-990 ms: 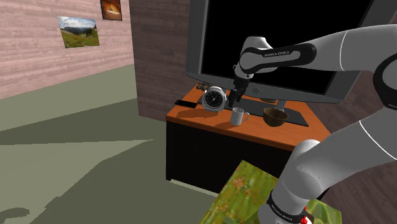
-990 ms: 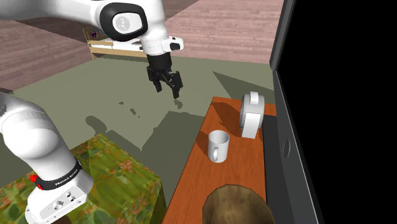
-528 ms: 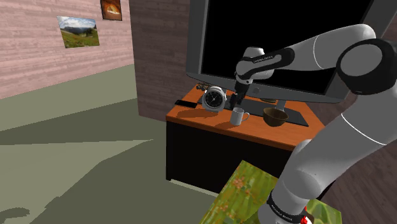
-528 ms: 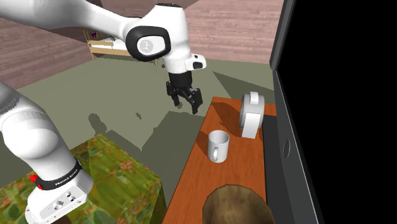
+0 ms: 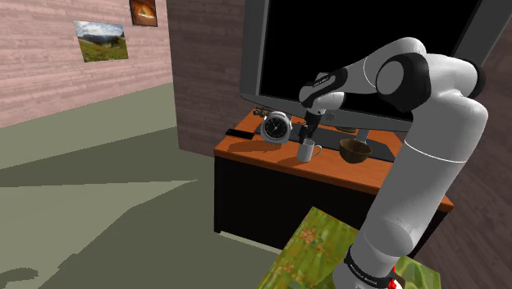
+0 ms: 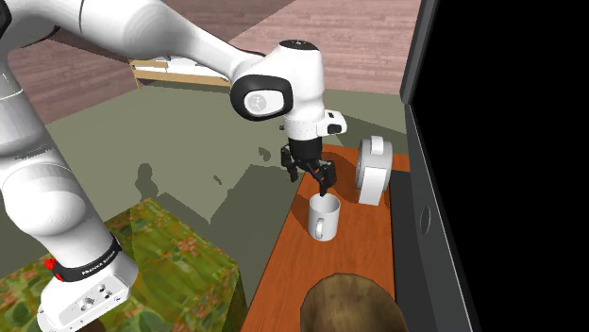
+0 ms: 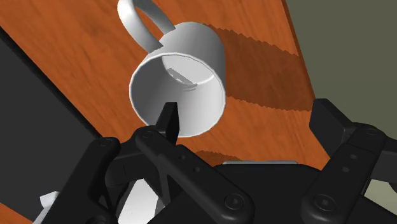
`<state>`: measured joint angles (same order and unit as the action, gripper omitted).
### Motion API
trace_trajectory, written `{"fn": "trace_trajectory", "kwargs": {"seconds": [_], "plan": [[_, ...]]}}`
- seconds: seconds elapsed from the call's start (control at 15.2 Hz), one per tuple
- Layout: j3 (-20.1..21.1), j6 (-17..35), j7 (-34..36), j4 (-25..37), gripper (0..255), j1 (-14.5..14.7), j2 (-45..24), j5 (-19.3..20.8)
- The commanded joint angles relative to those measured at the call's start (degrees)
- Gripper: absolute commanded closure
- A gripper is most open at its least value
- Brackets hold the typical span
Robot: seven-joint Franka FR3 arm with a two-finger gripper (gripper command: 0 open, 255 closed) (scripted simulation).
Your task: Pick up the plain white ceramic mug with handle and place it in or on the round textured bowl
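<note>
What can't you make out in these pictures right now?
Second exterior view: brown bowl cut off by the bottom edge.
Second exterior view: clock seen side-on, dial turned away.
Wrist view: fingertip overlaps the white mug, contact unclear.
Shoulder view: small dark items behind the clock, too small to name.

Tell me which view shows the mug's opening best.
Wrist view: it looks into the mug, one finger over its rim. The second exterior view shows its side and handle below the gripper; the shoulder view shows it far off.
</note>
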<state>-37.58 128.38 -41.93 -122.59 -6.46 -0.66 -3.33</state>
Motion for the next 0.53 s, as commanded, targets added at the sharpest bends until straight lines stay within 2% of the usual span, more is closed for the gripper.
{"fn": "trace_trajectory", "kwargs": {"seconds": [0.0, 0.46], "plan": [[-0.5, 1.1, -2.6, 1.3, 0, -0.6, -3.2, -2.7], [0.1, 5.4, -5.0, -0.2, 0, -1.3, -7.0, -6.3]]}}
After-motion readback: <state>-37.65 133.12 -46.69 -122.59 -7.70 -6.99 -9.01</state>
